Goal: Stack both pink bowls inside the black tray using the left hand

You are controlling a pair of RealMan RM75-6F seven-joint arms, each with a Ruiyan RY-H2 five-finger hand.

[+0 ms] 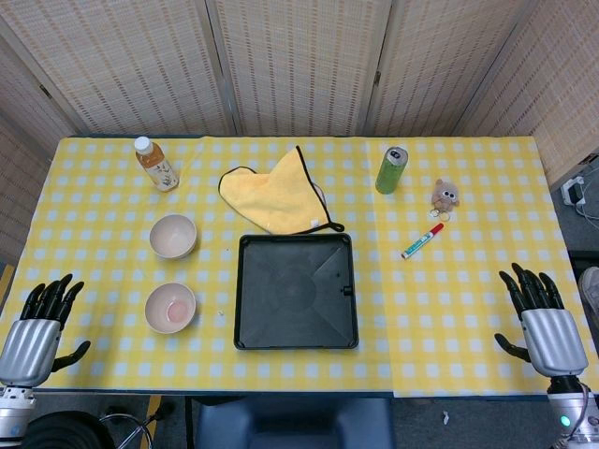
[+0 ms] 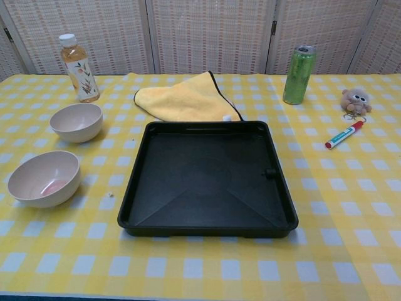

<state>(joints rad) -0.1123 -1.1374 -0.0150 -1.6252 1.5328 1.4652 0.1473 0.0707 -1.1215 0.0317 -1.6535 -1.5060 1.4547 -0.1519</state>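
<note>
Two pink bowls stand upright left of the black tray (image 1: pixel 296 291) (image 2: pixel 207 182). The far bowl (image 1: pixel 173 236) (image 2: pixel 76 121) sits above the near bowl (image 1: pixel 170 307) (image 2: pixel 44 178). The tray holds nothing. My left hand (image 1: pixel 42 323) hovers over the table's front left corner, fingers spread, holding nothing, well left of the near bowl. My right hand (image 1: pixel 543 318) hovers at the front right corner, also spread and holding nothing. Neither hand shows in the chest view.
A yellow cloth (image 1: pixel 276 198) (image 2: pixel 185 97) lies just behind the tray. A tea bottle (image 1: pixel 155 164) (image 2: pixel 79 68) stands back left, a green can (image 1: pixel 391 169) (image 2: pixel 298 74) back right. A small plush toy (image 1: pixel 444 197) (image 2: pixel 354 100) and a marker (image 1: pixel 422 240) (image 2: pixel 344 134) lie right of the tray.
</note>
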